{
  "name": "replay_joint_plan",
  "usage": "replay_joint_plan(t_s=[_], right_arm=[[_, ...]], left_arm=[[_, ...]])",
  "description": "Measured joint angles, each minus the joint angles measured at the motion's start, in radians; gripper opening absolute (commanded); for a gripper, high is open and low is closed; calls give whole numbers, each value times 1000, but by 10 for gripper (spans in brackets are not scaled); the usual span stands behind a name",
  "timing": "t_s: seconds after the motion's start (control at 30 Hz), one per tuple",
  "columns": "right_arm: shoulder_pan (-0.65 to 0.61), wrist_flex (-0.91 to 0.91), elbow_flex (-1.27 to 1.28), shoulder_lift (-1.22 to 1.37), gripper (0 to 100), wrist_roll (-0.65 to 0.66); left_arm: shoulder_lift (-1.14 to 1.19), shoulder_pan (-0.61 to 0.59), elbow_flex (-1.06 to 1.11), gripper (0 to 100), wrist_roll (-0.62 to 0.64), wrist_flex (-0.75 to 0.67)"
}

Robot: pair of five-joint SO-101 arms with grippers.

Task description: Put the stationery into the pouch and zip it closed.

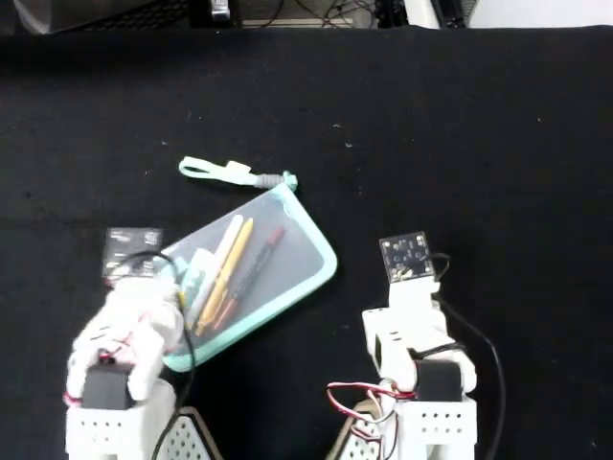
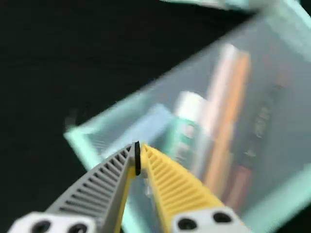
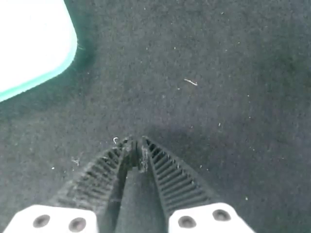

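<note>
Left fingers [image 2: 170, 179] closed over pouch [image 2: 277, 97], right fingers [image 3: 170, 170] closed

Place: a robot lab, it seems
Table: black cloth [image 1: 460, 134] on top
Back edge: cables [image 1: 326, 11]
Robots: left arm [image 1: 120, 350], right arm [image 1: 417, 335], bare wires [image 1: 359, 401]

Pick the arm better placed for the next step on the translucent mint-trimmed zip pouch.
Left, probably. The left gripper sits shut right over one end of the translucent mint-trimmed pouch, with the pens already inside. The right gripper is shut over the black tablecloth, apart from the pouch.
</note>
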Motion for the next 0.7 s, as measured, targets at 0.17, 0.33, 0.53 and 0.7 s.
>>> replay_joint_plan(t_s=[0.17, 0.33, 0.53, 0.7], right_arm=[[0, 0, 0, 0, 14, 0], [0, 0, 0, 0, 14, 0], [0, 0, 0, 0, 14, 0], [0, 0, 0, 0, 14, 0]], left_arm=[[0, -262, 37, 40, -110, 0], [6, -416, 141, 40, -137, 0], [3, -341, 143, 39, -135, 0], [0, -57, 143, 37, -137, -2]])
